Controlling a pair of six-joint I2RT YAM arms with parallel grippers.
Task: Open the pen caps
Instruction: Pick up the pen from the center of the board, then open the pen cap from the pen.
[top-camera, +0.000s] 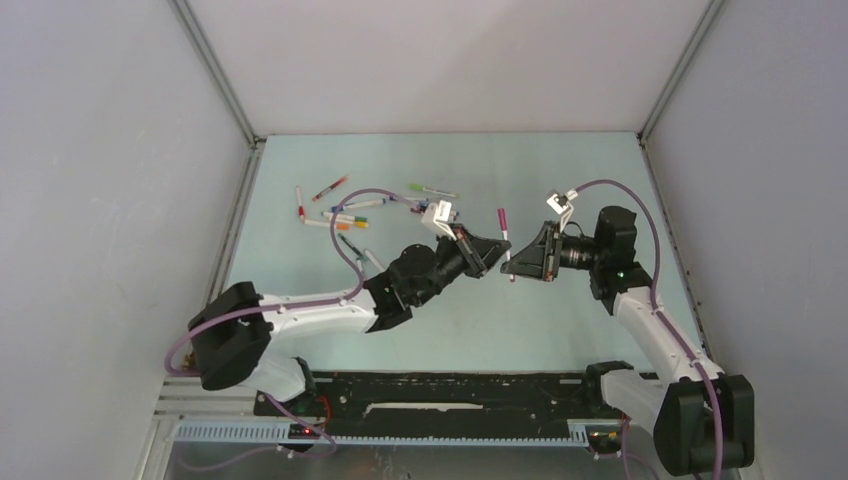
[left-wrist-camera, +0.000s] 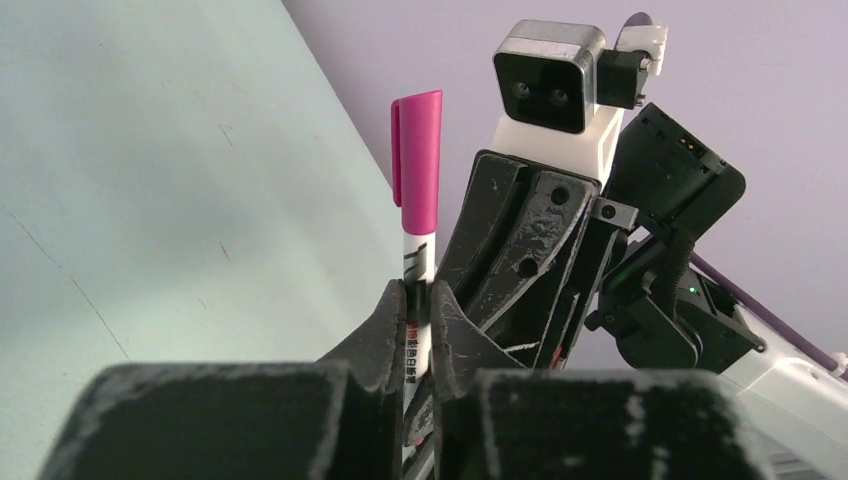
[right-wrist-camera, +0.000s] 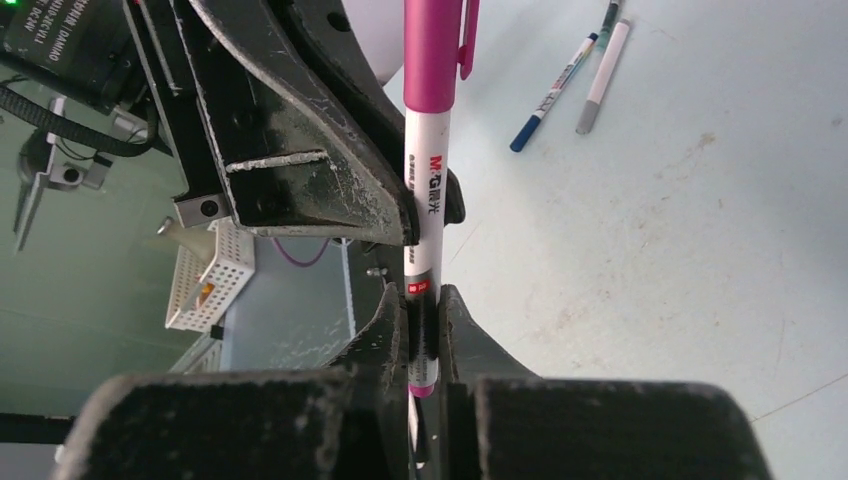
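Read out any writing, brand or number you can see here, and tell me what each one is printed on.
"M&G", then Chinese characters: on the white barrel of the pink-capped pen.
Red and black small print lower on that barrel: too blurred to read.
White lettering on the black arm housing, in the top left corner of the right wrist view: too small to read surely.
Print on the loose pens: too small to read.

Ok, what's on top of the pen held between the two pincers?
A pink cap sits on the pen, its clip showing. The tip inside is covered; the left pincer grips the barrel just below.
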